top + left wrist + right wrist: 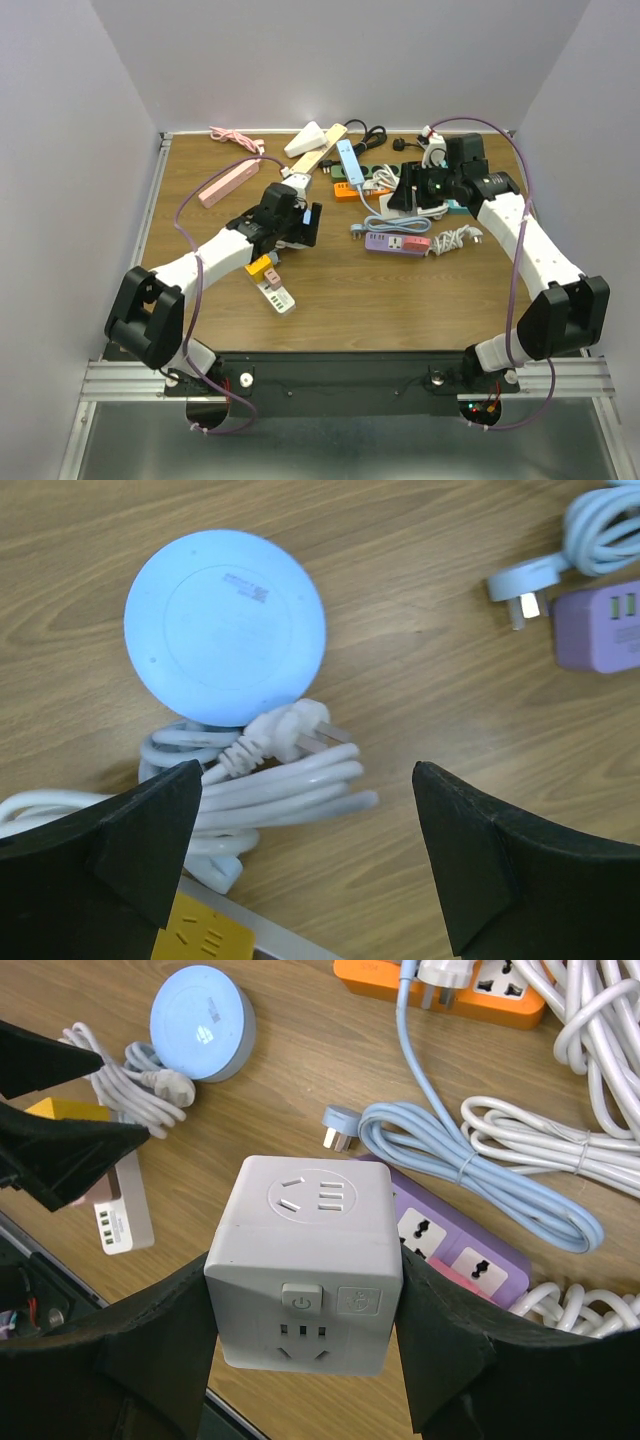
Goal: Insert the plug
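Observation:
My right gripper [305, 1305] is shut on a white cube socket [305, 1260] and holds it above the table, with its round socket face and power button towards the camera; it shows at the right in the top view [420, 195]. My left gripper [305, 830] is open and empty, above a coiled white cable [280, 790]. The cable's white plug [295, 730] lies with its prongs pointing right, against a round light-blue disc [225, 625]. The plug also shows in the right wrist view [170, 1085], far left of the cube. The left gripper shows in the top view [300, 225].
A purple power strip [450, 1245] lies right under the cube, with a light-blue cable [480, 1160] and an orange strip [440, 985] beyond. A white strip with a yellow cube adapter on it lies under my left gripper. A pink strip [228, 183] and several more strips and cables fill the back.

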`<action>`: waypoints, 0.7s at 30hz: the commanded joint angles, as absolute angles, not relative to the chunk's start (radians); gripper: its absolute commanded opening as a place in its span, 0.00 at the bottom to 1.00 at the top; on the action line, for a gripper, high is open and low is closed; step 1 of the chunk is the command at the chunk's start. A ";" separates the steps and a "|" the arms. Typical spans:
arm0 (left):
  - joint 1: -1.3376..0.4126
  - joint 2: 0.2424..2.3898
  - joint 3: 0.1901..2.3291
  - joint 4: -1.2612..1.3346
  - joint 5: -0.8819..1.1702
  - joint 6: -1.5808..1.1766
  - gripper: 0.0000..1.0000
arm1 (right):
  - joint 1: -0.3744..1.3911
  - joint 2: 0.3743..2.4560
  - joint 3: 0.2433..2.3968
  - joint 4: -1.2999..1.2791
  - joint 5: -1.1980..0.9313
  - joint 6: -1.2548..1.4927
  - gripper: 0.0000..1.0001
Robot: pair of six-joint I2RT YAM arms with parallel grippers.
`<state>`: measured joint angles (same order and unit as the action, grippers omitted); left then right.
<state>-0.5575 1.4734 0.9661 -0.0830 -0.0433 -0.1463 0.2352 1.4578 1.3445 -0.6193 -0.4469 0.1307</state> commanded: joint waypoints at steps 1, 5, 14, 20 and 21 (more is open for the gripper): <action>-0.591 1.433 0.971 -0.116 -0.104 -0.101 0.99 | 0.238 1.410 1.347 -0.549 -0.494 0.123 0.01; -0.609 1.495 1.006 -0.184 -0.153 -0.100 0.99 | 0.238 1.396 1.348 -0.548 -0.494 0.124 0.00; -0.661 1.580 1.054 -0.215 -0.346 -0.112 0.99 | 0.238 1.361 1.345 -0.546 -0.503 0.115 0.00; -0.695 1.624 1.066 -0.236 -0.397 -0.091 0.98 | 0.238 1.351 1.342 -0.543 -0.509 0.110 0.00; -0.699 1.632 1.060 -0.242 -0.397 -0.087 0.98 | 0.238 1.351 1.344 -0.542 -0.506 0.110 0.00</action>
